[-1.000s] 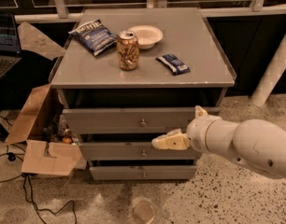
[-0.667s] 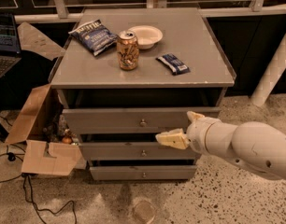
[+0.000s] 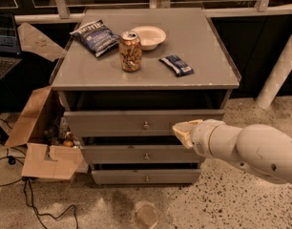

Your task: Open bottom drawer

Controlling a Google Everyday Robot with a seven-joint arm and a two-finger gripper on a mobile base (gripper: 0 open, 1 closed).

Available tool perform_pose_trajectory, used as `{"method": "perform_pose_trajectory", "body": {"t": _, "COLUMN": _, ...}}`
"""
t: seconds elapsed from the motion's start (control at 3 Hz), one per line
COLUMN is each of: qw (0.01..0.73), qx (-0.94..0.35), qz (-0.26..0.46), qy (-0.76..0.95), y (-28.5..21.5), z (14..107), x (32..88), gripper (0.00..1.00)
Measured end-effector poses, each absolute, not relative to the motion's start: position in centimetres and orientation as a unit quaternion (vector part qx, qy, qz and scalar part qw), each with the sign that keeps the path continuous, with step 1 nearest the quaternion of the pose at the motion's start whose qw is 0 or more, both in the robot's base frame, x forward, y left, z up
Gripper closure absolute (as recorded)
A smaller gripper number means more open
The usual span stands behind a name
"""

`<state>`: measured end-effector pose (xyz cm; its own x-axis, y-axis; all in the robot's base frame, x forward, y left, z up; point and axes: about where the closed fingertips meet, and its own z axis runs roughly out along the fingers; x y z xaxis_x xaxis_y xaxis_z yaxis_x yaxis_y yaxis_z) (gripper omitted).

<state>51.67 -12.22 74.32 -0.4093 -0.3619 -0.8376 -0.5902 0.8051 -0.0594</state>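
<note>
The bottom drawer [image 3: 146, 176] is the slim grey front at the foot of the grey cabinet, with a small round knob [image 3: 146, 178] at its middle. It sits nearly flush under the middle drawer [image 3: 141, 154]. My gripper [image 3: 182, 130], cream-coloured on a thick white arm [image 3: 246, 151], comes in from the right. It hangs in front of the right end of the top drawer [image 3: 136, 123], above and to the right of the bottom drawer's knob and apart from it.
On the cabinet top stand a drink can [image 3: 130, 51], a chip bag [image 3: 95, 36], a white bowl [image 3: 148, 36] and a blue packet [image 3: 176, 65]. An open cardboard box [image 3: 36, 142] and cables lie at the left. A white post [image 3: 279, 66] stands at the right.
My gripper has moved down a little, staying near the right end of the top drawer. The drawers have not moved.
</note>
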Motion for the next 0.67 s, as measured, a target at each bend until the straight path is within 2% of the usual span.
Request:
{"method": "perform_pose_trajectory", "body": {"t": 0.33, "qw": 0.462, "qx": -0.287, "qz": 0.124, "qy": 0.83, "y": -12.22, "z": 74.33, "x": 51.67, "gripper": 0.94}}
{"method": "perform_pose_trajectory", "body": {"t": 0.67, "qw": 0.459, "qx": -0.311, "qz": 0.112, "qy": 0.825, "y": -11.66, "z": 75.22, "x": 51.3, "gripper": 1.0}}
